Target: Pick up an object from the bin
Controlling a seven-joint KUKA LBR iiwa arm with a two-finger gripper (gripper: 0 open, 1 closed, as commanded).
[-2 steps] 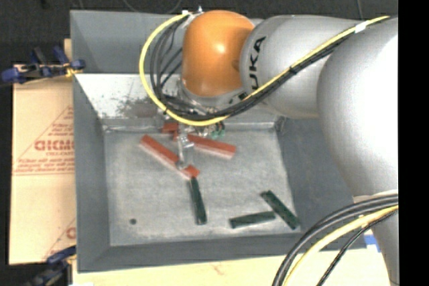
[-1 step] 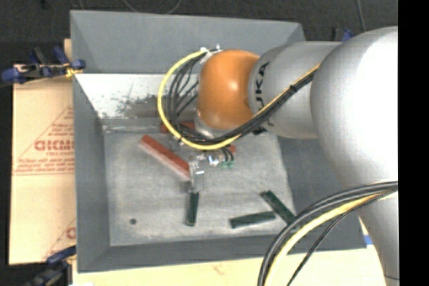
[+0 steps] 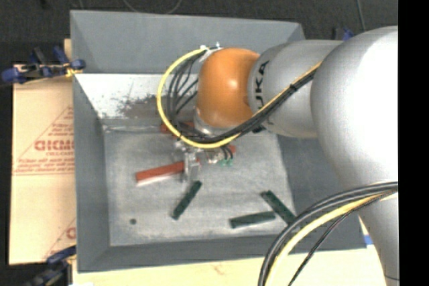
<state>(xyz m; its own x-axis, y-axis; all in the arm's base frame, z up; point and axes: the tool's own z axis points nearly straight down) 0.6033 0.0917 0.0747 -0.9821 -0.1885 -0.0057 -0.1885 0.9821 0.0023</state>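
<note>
Grey bin (image 3: 124,144), four sticks on floor.
I see red stick (image 3: 158,175) centre-L, green stick (image 3: 186,200) below it, 2 more btm-R: flat one (image 3: 253,219), slanted one (image 3: 277,205).

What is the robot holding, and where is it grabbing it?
Cannot tell for sure: the tool sits at the right end of the red stick.

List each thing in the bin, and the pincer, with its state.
red strip: flat on the bin floor, mid bin.
pincer: low, at the red strip's right end.
left green stick: flat, slanted, just below the pincer in the view.
middle green stick: flat, near the front wall.
right green stick: flat, slanted, beside the middle green stick.
</note>
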